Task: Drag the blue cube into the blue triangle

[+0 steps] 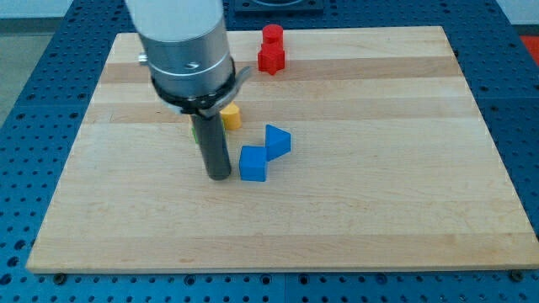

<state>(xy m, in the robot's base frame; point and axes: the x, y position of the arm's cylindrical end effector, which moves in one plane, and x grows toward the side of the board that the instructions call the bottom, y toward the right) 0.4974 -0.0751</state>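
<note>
The blue cube (253, 163) lies near the middle of the wooden board (354, 210). The blue triangle (277, 140) lies just up and right of it, and the two touch at a corner. My tip (219, 176) rests on the board just left of the blue cube, a small gap away or barely touching its left side. The dark rod rises from the tip to the grey arm body at the view's top left.
A yellow cylinder (231, 116) sits above the tip, partly behind the rod. A green block (194, 130) peeks out left of the rod, its shape hidden. Two red blocks (271, 49) stand close together at the board's top edge.
</note>
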